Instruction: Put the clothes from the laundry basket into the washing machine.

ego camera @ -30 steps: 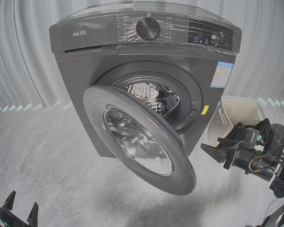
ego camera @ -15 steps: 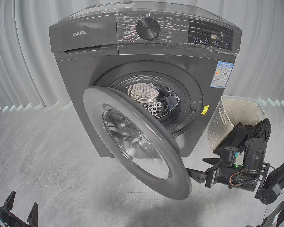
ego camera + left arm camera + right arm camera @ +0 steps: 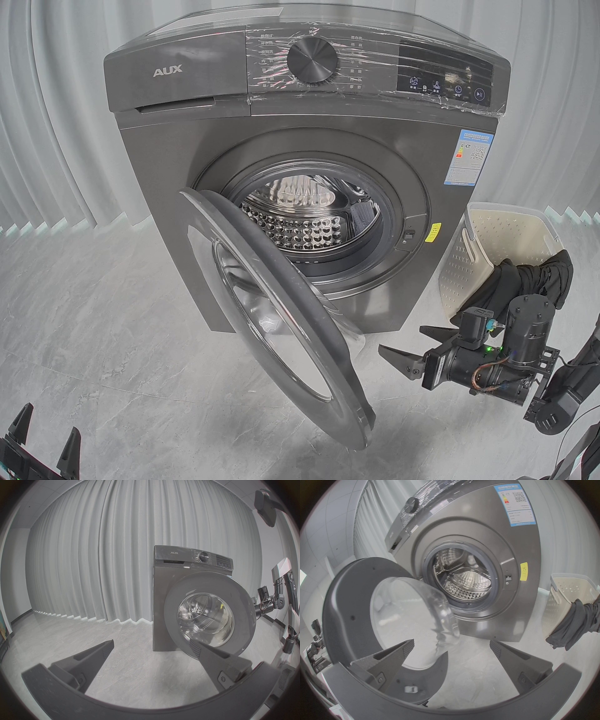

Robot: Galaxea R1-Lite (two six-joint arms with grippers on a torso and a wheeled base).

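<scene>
Grey washing machine point(image 3: 175, 150) | blue-white label point(image 3: 469, 157), yellow sticker point(image 3: 433, 232) | right end effector point(image 3: 400, 338) spread, empty | left end effector point(image 3: 50, 419) likewise

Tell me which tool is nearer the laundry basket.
Right. The right tool hangs open just in front of the laundry basket, near the dark clothes draped over its rim. The left tool sits low at the robot's far left, beyond the washer door.

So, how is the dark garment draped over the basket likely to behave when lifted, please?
Probably floppy: the dark garment sags in folds over the basket rim. Likely light, as thin cloth; it may snag on that rim.
</scene>
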